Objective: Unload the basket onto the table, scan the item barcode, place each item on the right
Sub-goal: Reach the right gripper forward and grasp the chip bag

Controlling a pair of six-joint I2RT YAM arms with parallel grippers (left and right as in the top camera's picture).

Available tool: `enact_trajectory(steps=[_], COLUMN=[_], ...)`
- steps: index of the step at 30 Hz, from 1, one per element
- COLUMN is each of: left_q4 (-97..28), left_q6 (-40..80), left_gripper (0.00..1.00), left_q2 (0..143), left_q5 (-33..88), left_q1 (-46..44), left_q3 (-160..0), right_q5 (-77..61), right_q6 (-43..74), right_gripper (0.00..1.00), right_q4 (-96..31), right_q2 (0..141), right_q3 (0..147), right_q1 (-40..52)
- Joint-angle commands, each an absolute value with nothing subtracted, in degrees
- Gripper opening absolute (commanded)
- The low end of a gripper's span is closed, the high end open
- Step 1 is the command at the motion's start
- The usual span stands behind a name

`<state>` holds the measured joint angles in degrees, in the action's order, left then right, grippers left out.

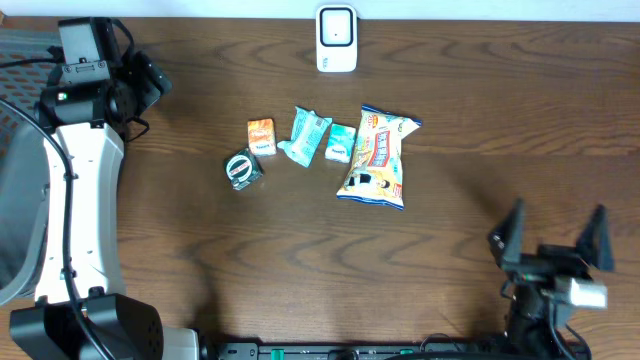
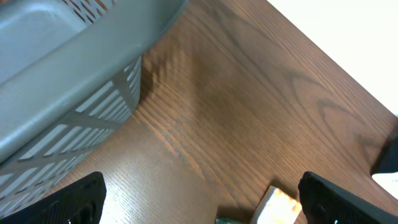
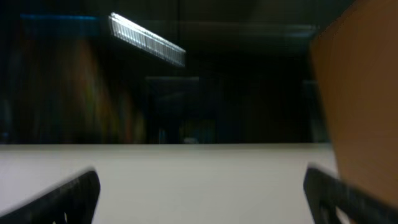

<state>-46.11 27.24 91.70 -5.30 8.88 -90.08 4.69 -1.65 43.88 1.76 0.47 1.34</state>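
Several snack items lie in a row mid-table: a small orange box [image 1: 261, 136], a round green packet [image 1: 242, 169], a light-blue packet [image 1: 304, 135], a small teal packet [image 1: 342, 143] and a yellow chip bag [image 1: 378, 157]. A white barcode scanner [image 1: 337, 38] stands at the far edge, centre. My left gripper [image 1: 148, 86] hovers at the far left, open and empty. In the left wrist view, the orange box shows well below the left gripper's wide fingers. My right gripper [image 1: 553, 237] is open and empty near the front right; its wrist view is blurred, showing the right gripper [image 3: 202, 199] and the dim room beyond.
A grey slotted basket [image 2: 62, 74] stands on the table's left end, its rim [image 1: 12, 150] beside the left arm. The left arm's white link [image 1: 80, 200] runs along the left side. The wooden table [image 1: 500, 120] is bare to the right of the items.
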Motion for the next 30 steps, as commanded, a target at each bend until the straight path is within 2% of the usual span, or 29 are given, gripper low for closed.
enact_trajectory(steps=[1,6,12,16,18,20,25,30], left_q4=[-46.17,-46.17,-46.17,-46.17,-46.15,-46.17,-46.17,-46.17], left_q6=[28.18,28.18,28.18,28.18,28.18,28.18,28.18,28.18], left_gripper=[0.98,0.98,0.98,0.98,0.98,0.98,0.98,0.98], left_q2=[91.74,91.74,91.74,91.74,91.74,91.74,91.74,91.74], left_q5=[-6.04,-6.04,-6.04,-6.04,-6.04,-6.04,-6.04,-6.07], left_q1=[8.88,8.88,8.88,8.88,8.88,8.88,8.88,8.88], left_q3=[-90.98,-90.98,-90.98,-90.98,-90.98,-90.98,-90.98,-90.98], right_q5=[5.63,1.78,-7.53,-26.7,-36.99,-41.08,-41.89,-37.41], right_q6=[-2.22,-2.24,-2.24,-2.2,-2.24,0.1,11.18,11.35], right_gripper=[0.99,0.99,0.99,0.99,0.99,0.99,0.99,0.99], right_q4=[51.68,52.99,48.31,43.29,44.16,48.1,55.05,47.13], right_q2=[6.15,20.25,45.8,61.32,67.88,73.45,83.9,87.26], right_q3=[1.39,10.68,28.1,38.35,41.12,42.57,45.43,50.94], right_q1=[1.1,1.13,1.17,1.17,1.17,1.3,3.4,6.04])
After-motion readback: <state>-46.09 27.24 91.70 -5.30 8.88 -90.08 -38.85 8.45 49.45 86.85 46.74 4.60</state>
